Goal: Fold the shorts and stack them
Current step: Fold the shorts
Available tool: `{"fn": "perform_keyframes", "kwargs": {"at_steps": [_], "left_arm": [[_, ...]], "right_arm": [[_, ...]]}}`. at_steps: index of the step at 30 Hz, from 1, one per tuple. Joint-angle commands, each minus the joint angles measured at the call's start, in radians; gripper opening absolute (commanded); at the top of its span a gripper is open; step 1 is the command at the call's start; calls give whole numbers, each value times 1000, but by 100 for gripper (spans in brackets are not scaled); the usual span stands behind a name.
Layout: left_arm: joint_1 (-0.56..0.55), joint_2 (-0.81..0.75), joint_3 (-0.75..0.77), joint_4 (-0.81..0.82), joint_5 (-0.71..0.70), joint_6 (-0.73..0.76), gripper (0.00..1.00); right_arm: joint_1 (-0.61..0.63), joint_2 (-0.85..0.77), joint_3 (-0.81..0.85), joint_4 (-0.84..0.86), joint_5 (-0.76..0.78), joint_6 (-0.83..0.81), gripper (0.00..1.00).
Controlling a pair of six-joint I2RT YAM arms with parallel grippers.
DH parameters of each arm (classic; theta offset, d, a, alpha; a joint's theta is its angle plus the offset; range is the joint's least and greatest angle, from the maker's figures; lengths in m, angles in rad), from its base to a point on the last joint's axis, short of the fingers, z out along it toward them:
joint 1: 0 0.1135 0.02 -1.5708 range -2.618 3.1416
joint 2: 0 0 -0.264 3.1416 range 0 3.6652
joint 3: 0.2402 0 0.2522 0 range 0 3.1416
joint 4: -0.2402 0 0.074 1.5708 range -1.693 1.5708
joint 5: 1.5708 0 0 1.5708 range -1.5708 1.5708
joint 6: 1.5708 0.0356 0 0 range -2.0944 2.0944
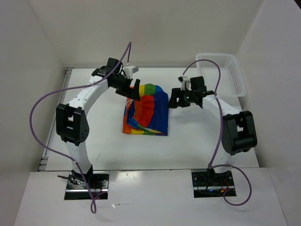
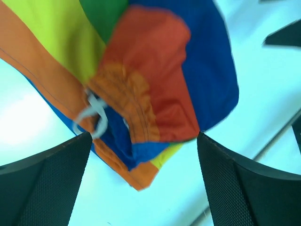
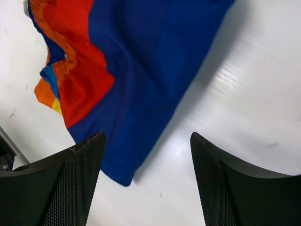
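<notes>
Left pincer [image 2: 144, 136] is spread wide with nothing in it, hovering over the rumpled waistband end of the shorts [image 1: 146, 110], the white drawstring [image 2: 91, 115] just ahead of its left finger. Right pincer [image 3: 147, 136] gapes too, empty, above the blue edge of the cloth. Between the two, the shorts lie bunched on the white bench [image 1: 197, 141]. Beyond the right pincer sits a white mesh basket [image 1: 221, 70].
</notes>
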Motion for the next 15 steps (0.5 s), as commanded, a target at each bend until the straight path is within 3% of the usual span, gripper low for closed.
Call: {"fn": "perform_keyframes", "kwargs": {"at_steps": [1, 9, 15], "left_arm": [[16, 63, 77, 61, -27, 4, 99], [16, 157, 69, 130, -71, 4, 99], [25, 210, 79, 121, 2, 4, 96]], "right_arm": [[13, 93, 75, 37, -68, 9, 78], [13, 274, 265, 106, 23, 133, 66], [4, 412, 423, 115, 33, 162, 62]]}}
